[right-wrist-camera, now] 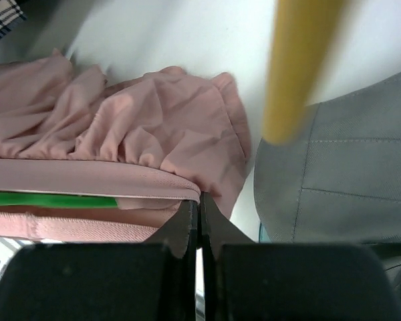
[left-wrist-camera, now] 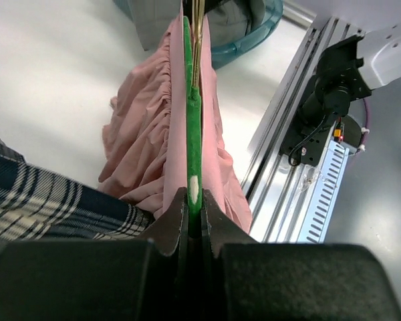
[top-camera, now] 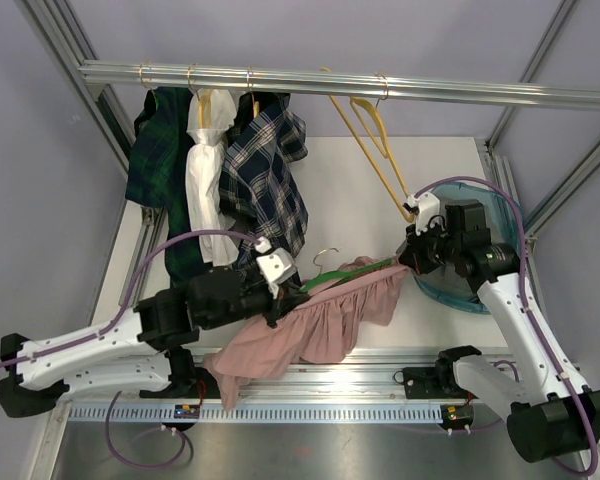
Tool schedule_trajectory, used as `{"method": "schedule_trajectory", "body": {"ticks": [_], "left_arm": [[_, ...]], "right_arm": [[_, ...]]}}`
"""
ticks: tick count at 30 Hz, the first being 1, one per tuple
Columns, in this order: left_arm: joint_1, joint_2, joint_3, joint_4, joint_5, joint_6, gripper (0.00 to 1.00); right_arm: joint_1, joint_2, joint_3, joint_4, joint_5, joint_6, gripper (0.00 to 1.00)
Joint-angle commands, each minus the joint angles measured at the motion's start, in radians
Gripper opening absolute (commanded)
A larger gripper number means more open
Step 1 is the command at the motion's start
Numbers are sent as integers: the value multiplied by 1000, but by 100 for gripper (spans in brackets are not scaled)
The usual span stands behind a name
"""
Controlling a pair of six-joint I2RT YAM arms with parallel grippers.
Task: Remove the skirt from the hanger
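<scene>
Left gripper (left-wrist-camera: 194,224) jaws clamp the stiff green hanger (left-wrist-camera: 193,144); right gripper (right-wrist-camera: 199,217) jaws pinch the soft, light pink skirt (right-wrist-camera: 154,127) at its waistband, the best hold.

A metal rail (top-camera: 330,82) runs across the far side above a white table (top-camera: 380,180). At its left hang a dark green plaid garment (top-camera: 158,150), a white garment (top-camera: 208,185) and a navy plaid garment (top-camera: 265,170). Further right an empty yellow hanger (top-camera: 375,150) hangs tilted. On the right sits a teal basin (top-camera: 480,290) holding grey cloth (right-wrist-camera: 341,180)
</scene>
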Motion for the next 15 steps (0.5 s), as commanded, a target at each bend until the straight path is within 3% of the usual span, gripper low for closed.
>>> {"method": "schedule_trajectory", "body": {"ticks": [1, 7, 11, 15], "left_arm": [[-9, -159, -10, 23, 49, 56, 0], [-8, -286, -11, -108, -14, 38, 0], [-8, -276, -31, -60, -43, 44, 0], [-9, -208, -45, 42, -29, 64, 0]], "right_arm": [[-97, 10, -38, 113, 204, -88, 0], [-177, 5, -86, 141, 83, -148, 0], [-175, -19, -87, 113, -150, -164, 0], [-177, 25, -98, 127, -202, -151, 0]]}}
